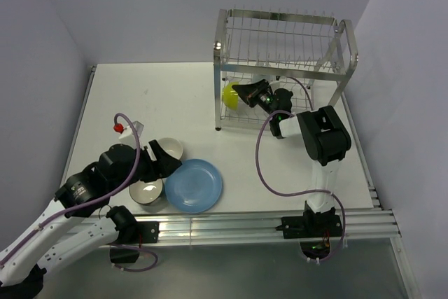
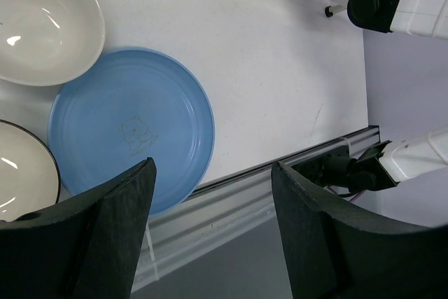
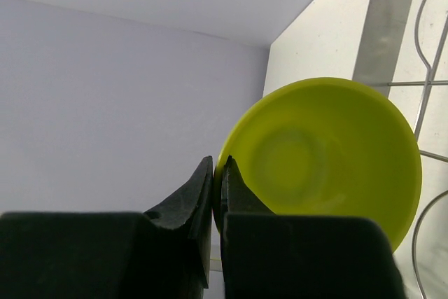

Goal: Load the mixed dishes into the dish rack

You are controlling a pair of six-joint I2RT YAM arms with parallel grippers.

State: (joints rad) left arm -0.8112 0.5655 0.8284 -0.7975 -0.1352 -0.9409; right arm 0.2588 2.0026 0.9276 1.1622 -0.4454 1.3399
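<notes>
The lime-green bowl (image 3: 322, 152) is held on edge at the left end of the lower tier of the dish rack (image 1: 283, 68). One round face is turned toward the right wrist camera. Its rim is pinched between the fingers (image 3: 185, 204) of the right gripper (image 1: 241, 92), which are drawn almost together.

The right arm is seen rising from its base in front of the rack and bent sharply at the elbow. Its forearm is laid toward the rack, and its wrist is pushed in beneath the upper shelf.

Well apart from the rack, to its front left, the large blue plate (image 2: 129, 127) is laid flat on the table (image 1: 175, 96). The cream bowl (image 2: 42, 22) and the dark bowl with white inside (image 2: 24, 173) are set upright farther left of the rack than the plate, and both are just beside the plate's rim.

The left arm is folded low at the corner of the table farthest from the rack. The left gripper (image 2: 213, 169) is held above the plate's edge with its jaws spread wide and nothing between them.
</notes>
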